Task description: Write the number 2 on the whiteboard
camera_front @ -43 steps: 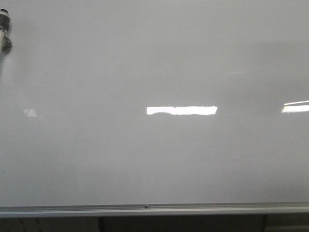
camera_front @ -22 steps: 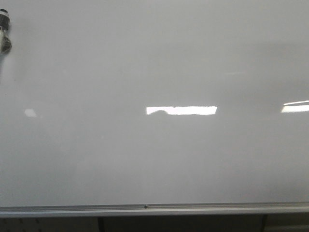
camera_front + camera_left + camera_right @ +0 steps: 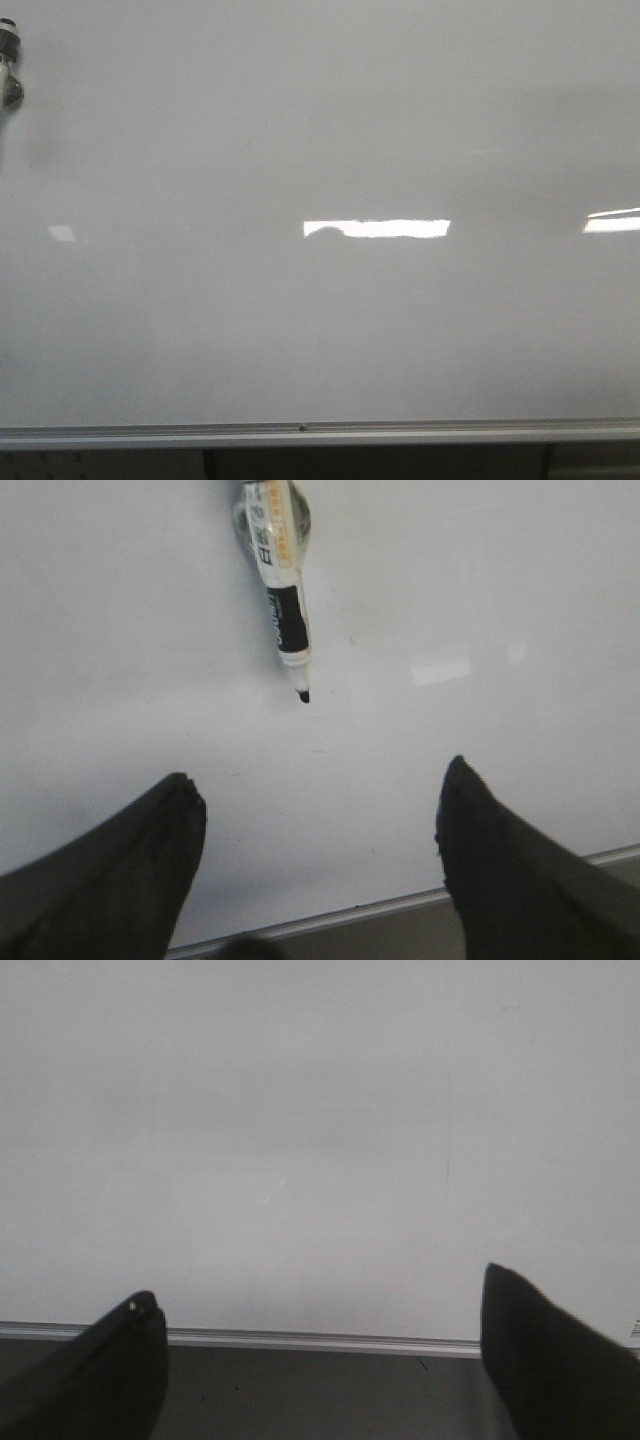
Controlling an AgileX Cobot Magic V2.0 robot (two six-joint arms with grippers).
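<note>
The whiteboard [image 3: 320, 330] is seen as a glossy pale grey-white, edged below by a silvery metal rail [image 3: 320, 434]. Bright white rectangular reflections [image 3: 377, 229] are shown at mid-frame. In the left wrist view, a marker [image 3: 278, 585] is coloured white with orange print and a black band — its tip black. Both grippers' fingers [image 3: 110, 880] are black.

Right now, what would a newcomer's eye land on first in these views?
The whiteboard fills almost every view, bare, no digit drawn, with a bright rectangular light reflection near its middle. In the left wrist view a marker with its black tip exposed sits on the board, ahead of the open left gripper. The right gripper is open and empty too.
</note>
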